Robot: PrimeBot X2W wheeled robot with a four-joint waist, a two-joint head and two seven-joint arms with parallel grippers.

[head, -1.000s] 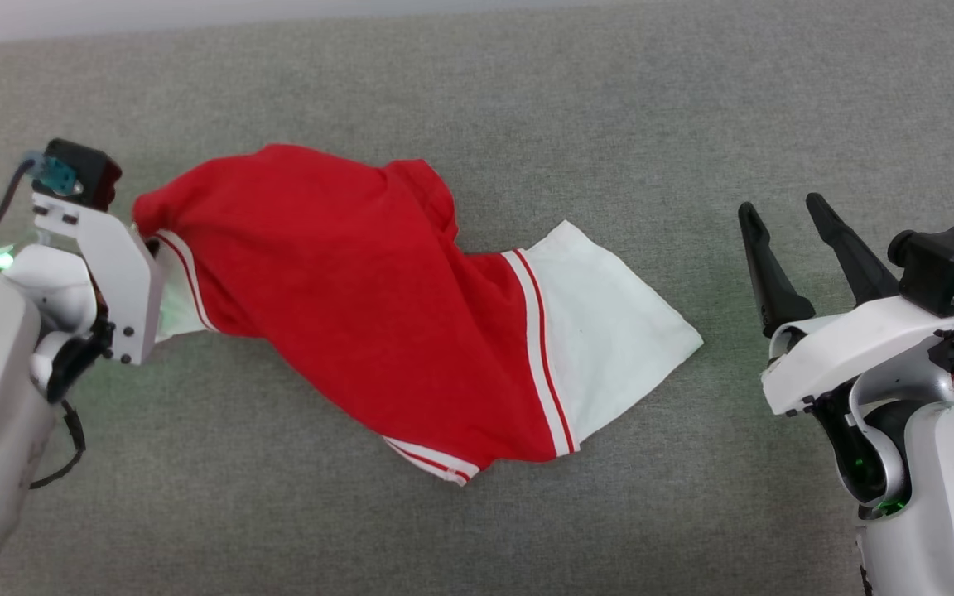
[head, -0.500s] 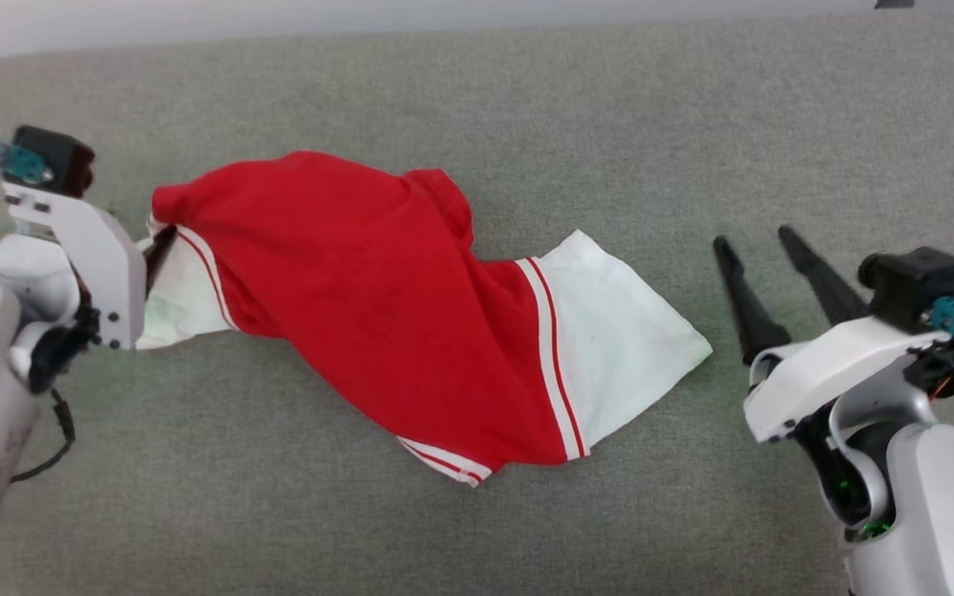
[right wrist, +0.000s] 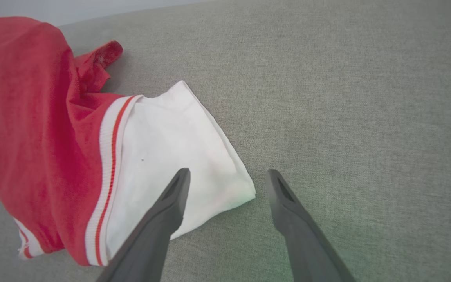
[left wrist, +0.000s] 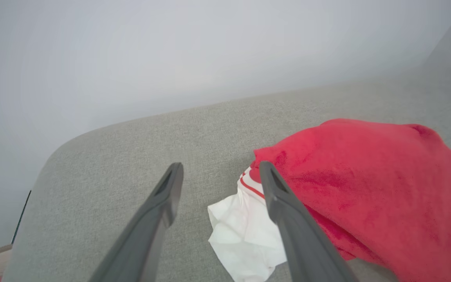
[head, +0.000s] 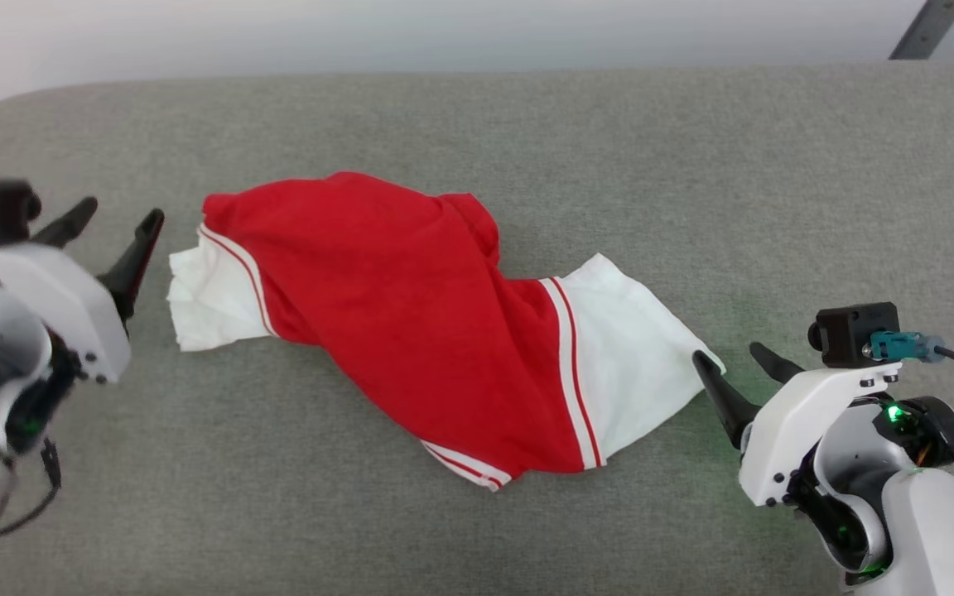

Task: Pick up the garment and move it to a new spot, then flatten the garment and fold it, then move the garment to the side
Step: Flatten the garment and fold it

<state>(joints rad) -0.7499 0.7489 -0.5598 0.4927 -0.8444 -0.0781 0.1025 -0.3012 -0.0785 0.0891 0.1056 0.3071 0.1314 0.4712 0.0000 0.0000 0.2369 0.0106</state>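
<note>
Fingers of the left gripper (head: 121, 213) are spread wide with nothing between them. The tips hang just beside the crumpled white sleeve (head: 212, 302) at the left end of the garment (head: 394, 331), a red jersey-style T-shirt with white short sleeves and red-white striped trim. Head view shows a gap, no contact.

Fingers of the right gripper (head: 725, 354) are also apart and empty, and the tips bracket the pointed corner of the other white sleeve (right wrist: 178, 145). Can't tell whether they touch the cloth.

The garment lies mid-surface on the grey fabric-covered tabletop (head: 692, 165), strung diagonally between the two grippers. The red body is humped and twisted, and the chest letters are hidden.

Judgement: it's set down at its spot but not flat, so flattening is the step in hand. Each gripper sits at an opposite sleeve, likely so it can pinch an end and pull the twist out. Risk is catching only one cloth layer — that drags the bunch instead of spreading it.
</note>
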